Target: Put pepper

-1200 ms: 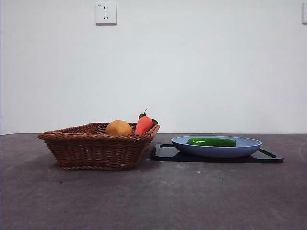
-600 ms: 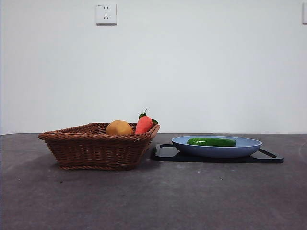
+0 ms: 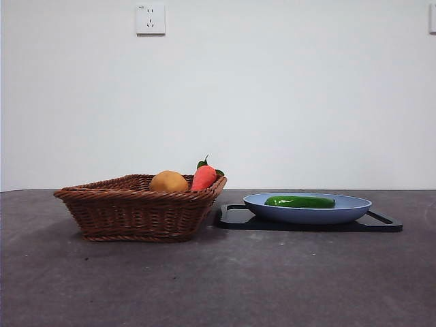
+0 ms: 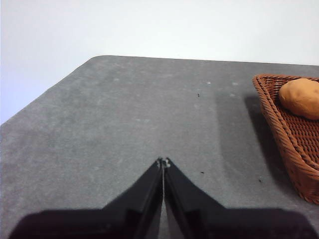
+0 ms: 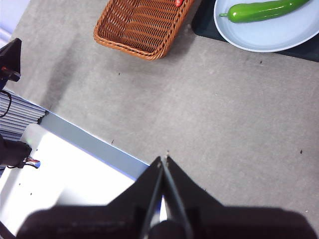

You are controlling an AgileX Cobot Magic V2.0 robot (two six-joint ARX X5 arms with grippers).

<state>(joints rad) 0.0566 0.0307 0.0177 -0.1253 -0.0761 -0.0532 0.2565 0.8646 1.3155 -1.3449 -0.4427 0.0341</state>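
Note:
The pepper (image 3: 300, 201), long, glossy and dark green, lies on the light blue plate (image 3: 354, 208), which stands on a black tray (image 3: 235, 216) at the right. It also shows in the right wrist view (image 5: 261, 10) on the plate (image 5: 279, 37). My right gripper (image 5: 164, 159) is shut and empty, high above the table's near edge, far from the plate. My left gripper (image 4: 163, 162) is shut and empty over bare table beside the basket (image 4: 294, 134). Neither arm shows in the front view.
A brown wicker basket (image 3: 136, 208) stands left of the tray and holds a round yellow-orange item (image 3: 168, 181) and a red-orange pointed item with green leaves (image 3: 204, 176). The dark grey table (image 3: 218, 286) stretches in front. A white surface (image 5: 65, 179) lies below the table's edge.

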